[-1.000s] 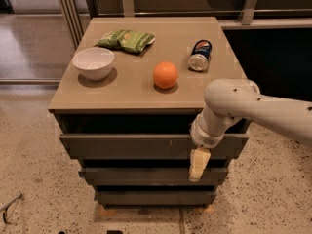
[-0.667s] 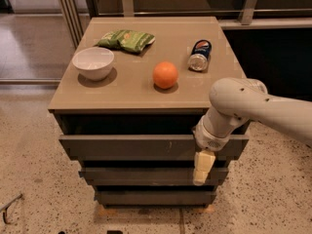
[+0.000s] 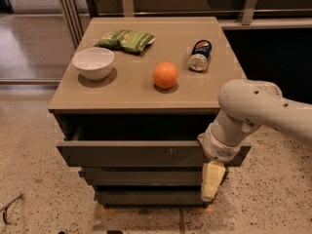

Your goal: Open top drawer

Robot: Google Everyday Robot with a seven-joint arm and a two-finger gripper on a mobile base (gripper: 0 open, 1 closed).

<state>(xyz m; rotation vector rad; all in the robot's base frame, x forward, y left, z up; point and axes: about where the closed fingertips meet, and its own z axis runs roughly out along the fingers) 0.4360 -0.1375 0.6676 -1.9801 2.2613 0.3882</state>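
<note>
The top drawer point(image 3: 131, 152) is the widest grey-brown front under the tabletop, with small pale marks right of centre. It stands pulled out a little, with a dark gap above it. My gripper point(image 3: 212, 180) hangs from the white arm at the drawer's right end, pointing down in front of the lower drawer fronts. Only one pale finger point(image 3: 212, 179) shows.
On the tan cabinet top point(image 3: 131, 94) stand a white bowl point(image 3: 93, 62), a green chip bag point(image 3: 126, 39), an orange point(image 3: 165, 74) and a can on its side point(image 3: 200, 55). Two narrower drawer fronts point(image 3: 146, 177) sit below. Speckled floor lies all around; a railing runs behind.
The top drawer has come forward a little more. My arm and gripper have shifted slightly to the right and towards the camera.
</note>
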